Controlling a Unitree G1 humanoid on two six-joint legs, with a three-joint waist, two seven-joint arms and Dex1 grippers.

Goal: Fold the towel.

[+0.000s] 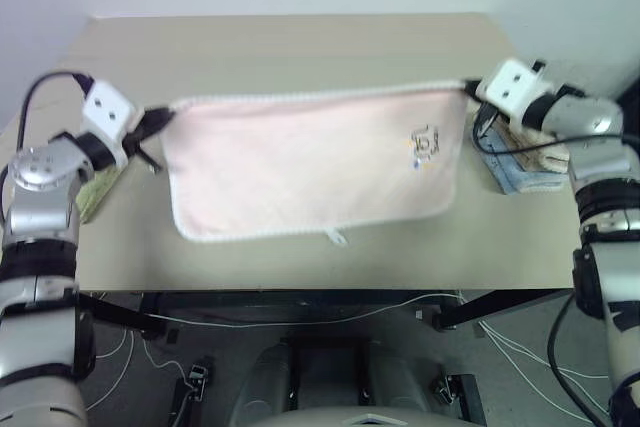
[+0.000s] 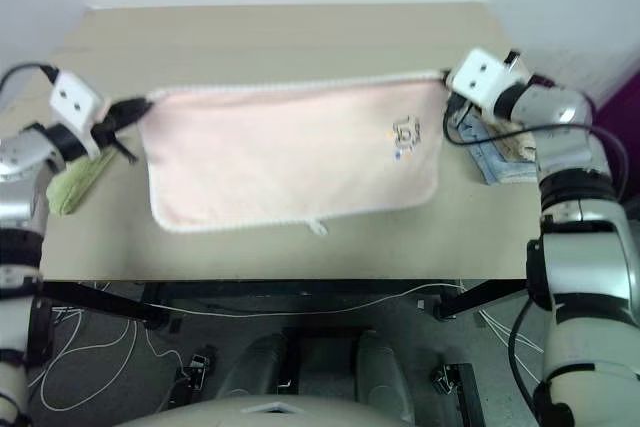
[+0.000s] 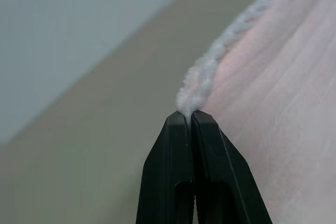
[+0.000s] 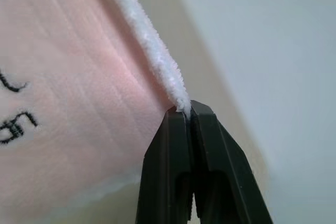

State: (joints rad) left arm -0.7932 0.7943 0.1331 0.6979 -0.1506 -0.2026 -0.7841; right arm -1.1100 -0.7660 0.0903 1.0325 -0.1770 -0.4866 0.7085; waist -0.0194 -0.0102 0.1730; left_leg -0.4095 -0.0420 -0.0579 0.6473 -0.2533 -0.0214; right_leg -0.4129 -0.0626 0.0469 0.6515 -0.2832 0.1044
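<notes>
The pale pink towel hangs stretched between my two grippers above the table, its white-edged top hem taut and its lower edge with a small white tag toward me. A dark embroidered mark sits near its right side. My left gripper is shut on the towel's upper left corner; in the left wrist view the black fingers pinch the white edging. My right gripper is shut on the upper right corner, and the right wrist view shows its fingers clamping the hem.
A light green folded towel lies at the table's left edge under my left arm. Beige and blue folded towels are stacked at the right edge beneath my right arm. Cables trail on the floor in front of the table.
</notes>
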